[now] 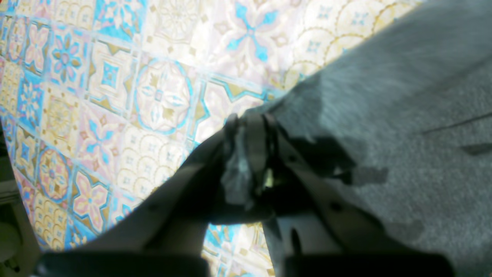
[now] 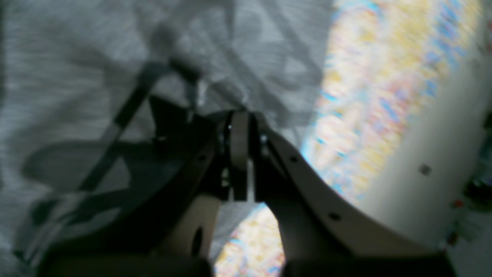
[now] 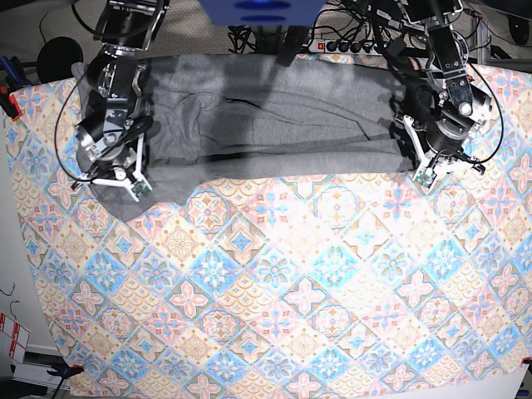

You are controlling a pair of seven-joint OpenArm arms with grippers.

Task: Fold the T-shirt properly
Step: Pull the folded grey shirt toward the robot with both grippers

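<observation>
The grey T-shirt [image 3: 266, 125] lies as a wide band across the far part of the table, with creases running along it. My left gripper [image 3: 424, 174] is at the shirt's right end. In the left wrist view the left gripper [image 1: 248, 125] is shut, pinching an edge of the shirt [image 1: 403, 115]. My right gripper [image 3: 133, 187] is at the shirt's left end. In the right wrist view the right gripper [image 2: 240, 123] is shut with its fingers pressed together on the shirt [image 2: 77, 77]. This view is blurred.
The pastel tile-patterned tablecloth [image 3: 291, 283] covers the table in front of the shirt. A power strip [image 3: 349, 46] and black cables lie behind the far edge. A red clamp [image 3: 8, 101] grips the left edge. A blue object [image 3: 258, 10] hangs over the back.
</observation>
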